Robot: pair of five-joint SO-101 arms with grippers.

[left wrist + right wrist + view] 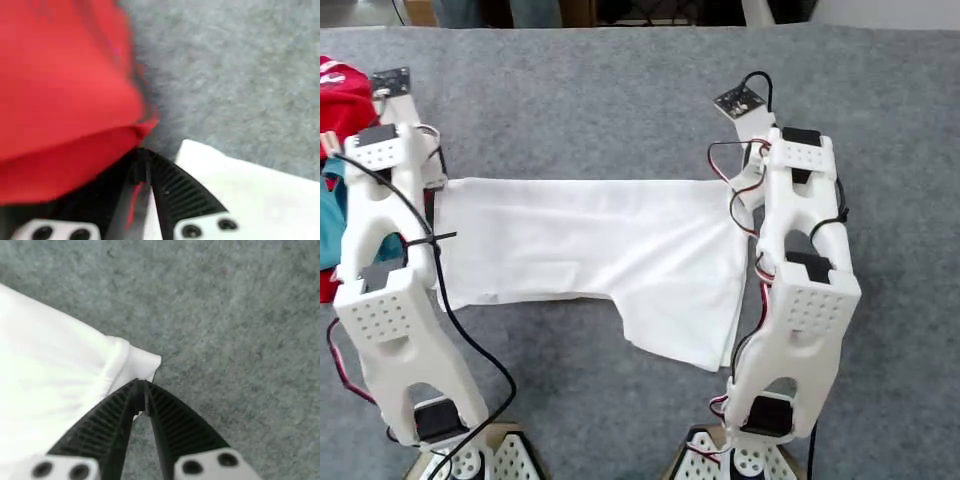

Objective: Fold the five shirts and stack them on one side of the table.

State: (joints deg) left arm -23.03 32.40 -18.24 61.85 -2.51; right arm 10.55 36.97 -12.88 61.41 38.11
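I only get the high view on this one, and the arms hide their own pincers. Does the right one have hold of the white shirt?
Observer: The right wrist view shows the right pincer closed at a corner of the white shirt, with a sliver of white between its jaws.
Operator: And the left one?
Observer: The left pincer is closed too, beside another corner of that shirt. Whether it grips cloth, I cannot tell.
Operator: How near is the red shirt to it?
Observer: In the left wrist view the red shirt bulges right up to that pincer's tip.
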